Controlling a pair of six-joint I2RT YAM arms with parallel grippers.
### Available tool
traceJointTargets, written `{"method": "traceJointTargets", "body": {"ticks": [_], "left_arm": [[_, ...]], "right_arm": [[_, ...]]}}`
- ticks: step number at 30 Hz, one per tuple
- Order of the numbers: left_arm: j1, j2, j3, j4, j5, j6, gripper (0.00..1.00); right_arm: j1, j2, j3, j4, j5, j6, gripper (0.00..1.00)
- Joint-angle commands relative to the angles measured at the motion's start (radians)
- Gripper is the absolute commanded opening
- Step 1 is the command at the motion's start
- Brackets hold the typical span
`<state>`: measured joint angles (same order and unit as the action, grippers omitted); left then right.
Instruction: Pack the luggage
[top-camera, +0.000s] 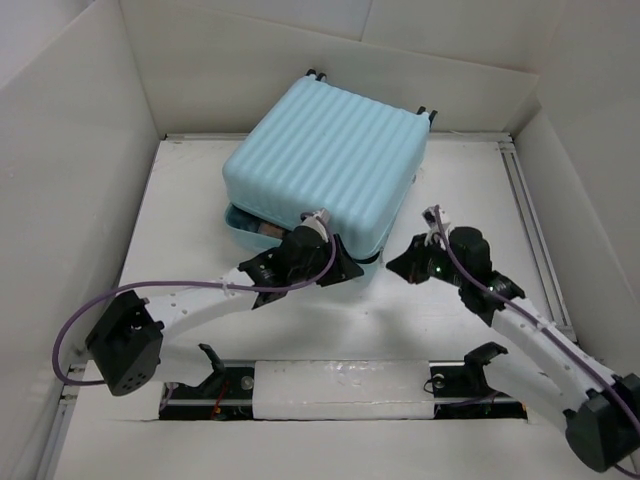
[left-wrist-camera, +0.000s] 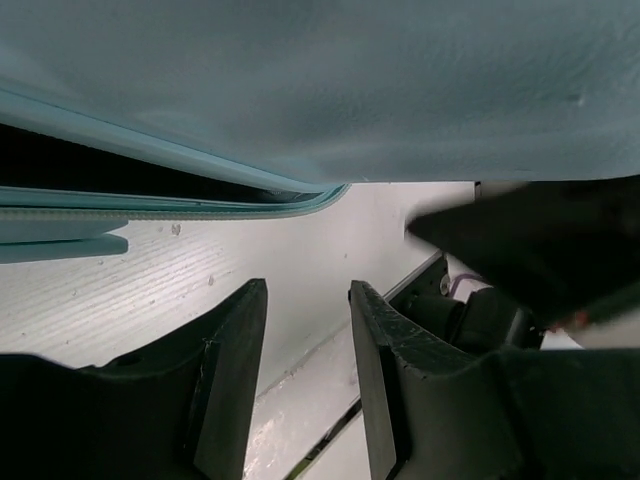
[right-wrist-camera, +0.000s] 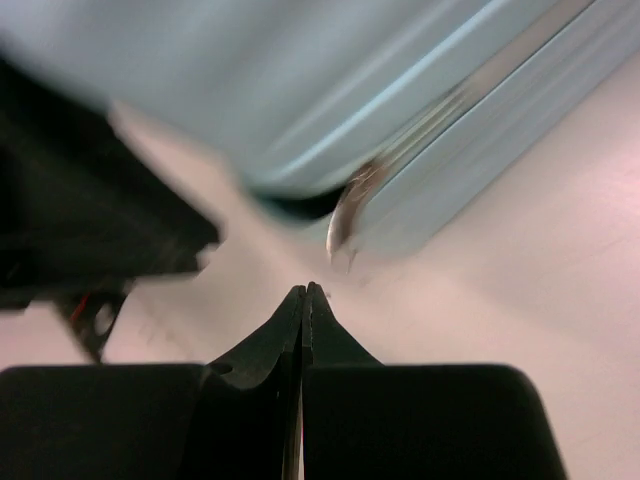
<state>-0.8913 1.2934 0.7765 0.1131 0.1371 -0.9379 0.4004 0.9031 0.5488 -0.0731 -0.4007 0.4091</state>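
The luggage lies flat at twelve o'clock on the table, ribbed lid lowered but not seated. A dark gap shows along its seven o'clock corner, where contents I cannot identify peek out.

My left gripper sits at the case's six o'clock edge, just under the lid's rim. Its fingers are a little apart and there is nothing between them. My right gripper is moving quickly near the four o'clock corner, off the shell, with its fingers pressed together on nothing. A bright metal piece shows at the seam in front of it, too blurred to name.

I judge the filling to be largely done and the step in hand to be closing the case. The next move calls for weight on top of the lid, not beneath it. The left gripper would need to come clear of the rim and press down at the seven o'clock corner, so the two shells meet without pinching what lies inside. The right gripper is placed to steady the opposite corner or to work the seam fastening.
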Motion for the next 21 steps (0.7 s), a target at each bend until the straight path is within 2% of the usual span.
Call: {"method": "traceJointTargets", "body": {"ticks": [1,4,7,9,11,13,14,15,17,18,19,20,21], "left_arm": [[0.008,0.033,0.01,0.054,-0.031,-0.033,0.35],[-0.011,0.043,0.024,0.065,-0.021,-0.033,0.35],[-0.041,0.006,0.069,0.022,-0.039,-0.033,0.35],[-0.05,-0.044,0.083,-0.053,-0.068,-0.033,0.35],[-0.051,-0.152,0.093,-0.119,-0.163,-0.016,0.37],[-0.037,-0.218,0.122,-0.251,-0.276,0.002,0.41],[0.018,-0.267,0.132,-0.298,-0.296,0.013,0.45],[0.063,-0.284,0.147,-0.382,-0.309,0.03,0.47],[0.174,-0.298,0.159,-0.435,-0.283,0.069,0.48],[0.31,-0.312,0.159,-0.447,-0.256,0.094,0.48],[0.384,-0.312,0.159,-0.458,-0.225,0.137,0.5],[0.458,-0.322,0.139,-0.467,-0.19,0.155,0.5],[0.605,-0.341,0.123,-0.467,-0.124,0.168,0.5]], "right_arm": [[0.155,-0.113,0.033,-0.275,0.057,0.097,0.0],[0.299,-0.139,0.024,-0.234,0.124,0.232,0.0],[0.424,-0.086,0.04,-0.183,0.212,0.306,0.0],[0.469,-0.064,0.109,-0.248,0.299,0.306,0.0],[0.485,-0.076,0.164,-0.319,0.45,0.28,0.0],[0.462,-0.096,0.165,-0.346,0.479,0.21,0.11],[0.395,-0.096,0.165,-0.346,0.449,0.186,0.18],[0.356,-0.083,0.155,-0.335,0.415,0.16,0.32],[0.286,-0.037,0.155,-0.309,0.355,0.099,0.46],[0.235,-0.023,0.155,-0.309,0.34,0.08,0.52],[0.215,-0.009,0.18,-0.309,0.339,0.064,0.58],[0.197,0.012,0.195,-0.309,0.35,0.03,0.59],[0.161,0.022,0.212,-0.309,0.339,0.01,0.61]]}}
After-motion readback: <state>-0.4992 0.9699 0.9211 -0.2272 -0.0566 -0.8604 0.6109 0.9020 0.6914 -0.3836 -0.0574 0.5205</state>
